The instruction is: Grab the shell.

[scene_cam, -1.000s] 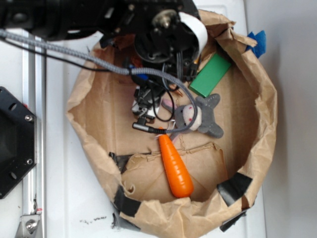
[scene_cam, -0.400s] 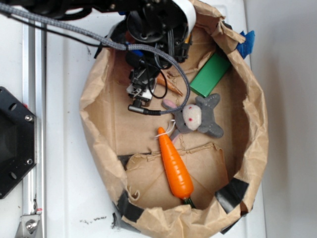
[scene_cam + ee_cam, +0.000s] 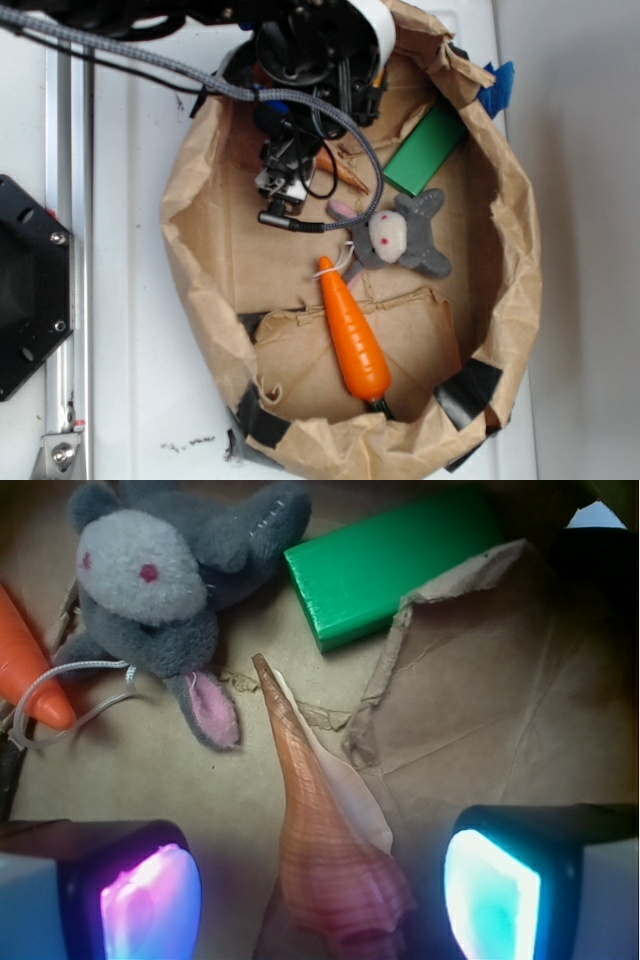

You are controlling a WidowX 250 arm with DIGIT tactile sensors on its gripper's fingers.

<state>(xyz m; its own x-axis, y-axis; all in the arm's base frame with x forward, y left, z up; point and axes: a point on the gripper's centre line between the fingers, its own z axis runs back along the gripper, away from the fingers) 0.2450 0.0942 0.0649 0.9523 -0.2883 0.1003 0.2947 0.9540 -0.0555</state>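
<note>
Lying on the brown paper floor of a crumpled paper bag [image 3: 520, 250], the shell [image 3: 325, 840] is seen in the wrist view between the two lit pads of the tool [image 3: 320, 885], its knobby wide end low in the picture and its thin point aimed up toward the other things. The tool is spread wide, with a pad on either side of the shell and neither pad touching it. Just beside the shell's tip, a grey plush rabbit [image 3: 160, 580] is sprawled, one pink-lined ear almost reaching the point. A green block [image 3: 395, 565] is set beyond the tip, near a torn paper flap [image 3: 440, 610]. An orange carrot [image 3: 355, 335] is placed on the rabbit's far side, well apart from the shell. From outside, the shell is mostly hidden beneath the arm and its cables [image 3: 300, 110]. The bag rests on a white bench [image 3: 130, 380].
</note>
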